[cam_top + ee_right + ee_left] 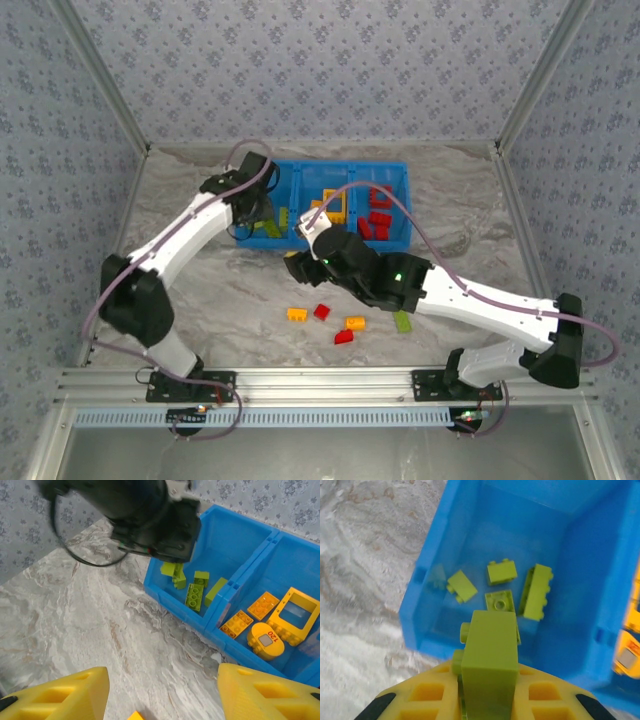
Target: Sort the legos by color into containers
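Note:
My left gripper point(487, 682) is shut on a lime green lego point(489, 647) and hangs over the left container point(470, 520) of the blue bin point(345, 168). Several green legos point(537, 591) lie on that container's floor. The middle container holds yellow-orange legos point(237, 624) and an open frame point(295, 615); the right one holds red legos point(378, 215). In front of the bin, my right gripper point(162, 690) stands open over bare table, nothing between its fingers. Loose legos lie nearer me: orange point(297, 314), red point(321, 311), orange point(355, 323), red point(344, 337), green point(402, 321).
The left arm's dark wrist point(150, 515) hangs above the bin's left end. A round yellow piece marked 120 point(265, 641) sits in the middle container. Patterned walls close in the marble table point(200, 280) on three sides.

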Robot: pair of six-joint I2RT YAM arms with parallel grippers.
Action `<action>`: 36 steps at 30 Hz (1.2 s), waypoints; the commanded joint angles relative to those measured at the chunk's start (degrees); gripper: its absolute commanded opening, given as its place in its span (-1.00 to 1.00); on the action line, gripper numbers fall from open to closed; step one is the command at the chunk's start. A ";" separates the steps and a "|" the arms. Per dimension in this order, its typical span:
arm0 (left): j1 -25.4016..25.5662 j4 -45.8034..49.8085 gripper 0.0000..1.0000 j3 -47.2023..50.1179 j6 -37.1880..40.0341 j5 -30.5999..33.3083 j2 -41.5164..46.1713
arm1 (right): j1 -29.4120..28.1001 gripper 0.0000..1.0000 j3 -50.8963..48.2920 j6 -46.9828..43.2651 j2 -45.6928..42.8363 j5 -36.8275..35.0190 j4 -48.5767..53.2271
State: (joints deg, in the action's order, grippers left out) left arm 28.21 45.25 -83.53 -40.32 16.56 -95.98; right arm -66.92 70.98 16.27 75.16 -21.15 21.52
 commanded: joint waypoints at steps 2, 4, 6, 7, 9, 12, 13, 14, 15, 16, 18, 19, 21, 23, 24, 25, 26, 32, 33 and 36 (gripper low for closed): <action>-2.48 -6.04 -0.55 -7.41 6.38 -3.36 -8.49 | -0.25 0.24 -1.08 2.05 0.71 -3.08 -6.14; -3.77 -7.85 -0.55 -10.60 6.70 -4.69 -13.03 | -0.36 0.26 -1.35 2.83 1.65 -4.42 -6.07; -4.61 -8.76 -0.54 -13.86 7.16 -5.79 -16.79 | -0.40 0.27 -1.52 3.08 2.39 -5.66 -6.12; -5.02 -8.75 -0.54 -15.86 7.33 -6.19 -18.72 | -0.48 0.27 -1.70 3.10 2.83 -6.00 -6.30; -5.10 -8.79 -0.53 -19.13 8.24 -6.22 -21.64 | -0.42 0.28 -1.65 2.98 3.42 -6.05 -6.44; -5.33 -8.34 -0.52 -23.07 9.19 -5.30 -25.11 | -0.39 0.28 -1.20 2.89 4.50 -5.60 -6.16; -5.52 -7.40 -0.52 -24.53 9.20 -5.26 -26.40 | -0.37 0.28 -1.03 2.85 4.63 -5.57 -6.08; -5.68 -6.78 -0.52 -25.60 9.20 -5.43 -27.70 | -0.37 0.28 -0.94 2.82 4.77 -5.36 -6.05; -5.71 -6.80 -0.52 -26.31 9.31 -5.57 -28.48 | -0.25 0.28 -0.85 2.85 4.86 -5.17 -6.01; -5.71 -6.76 -0.52 -26.56 9.38 -5.77 -29.24 | -0.18 0.28 -0.76 2.82 4.89 -4.99 -5.96; -5.71 -6.75 -0.49 -26.69 9.47 -6.52 -30.10 | -0.02 0.28 -0.67 2.81 4.94 -4.65 -6.03; -5.71 -6.76 -0.46 -26.77 9.40 -6.89 -30.39 | 0.13 0.28 -0.59 2.90 5.08 -4.52 -5.72; -5.71 -5.20 -0.30 -26.69 9.13 -7.77 -30.51 | 0.34 0.28 -0.49 3.22 5.25 -4.60 -5.12; -5.59 -4.51 -0.17 -26.14 8.85 -8.55 -29.89 | 0.55 0.29 -0.32 3.92 5.57 -5.03 -3.95; -5.39 -4.54 -0.12 -25.57 8.85 -8.56 -29.33 | 0.64 0.29 -0.46 4.17 5.70 -5.02 -3.56; -5.27 -4.63 -0.07 -24.93 9.02 -8.63 -28.51 | 0.73 0.29 -0.78 4.37 5.79 -4.88 -3.33; -5.11 -4.63 -0.06 -24.39 9.19 -8.61 -27.69 | 0.72 0.29 -1.13 4.66 5.79 -4.78 -2.98; -5.07 -5.55 -0.04 -20.51 8.79 -8.36 -19.64 | 1.19 0.29 -2.16 6.73 4.34 -4.95 3.20; -5.00 -5.44 -0.04 -20.11 8.48 -8.30 -17.99 | 1.48 0.29 -3.13 7.06 3.81 -4.83 4.01; -4.27 -5.11 0.02 -18.00 8.00 -7.60 -10.85 | 2.85 0.29 -6.79 7.73 1.98 -3.22 6.98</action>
State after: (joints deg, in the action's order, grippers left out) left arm 23.18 39.64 -101.97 -31.70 8.40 -116.01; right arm -65.19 66.30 21.93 79.20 -24.77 22.90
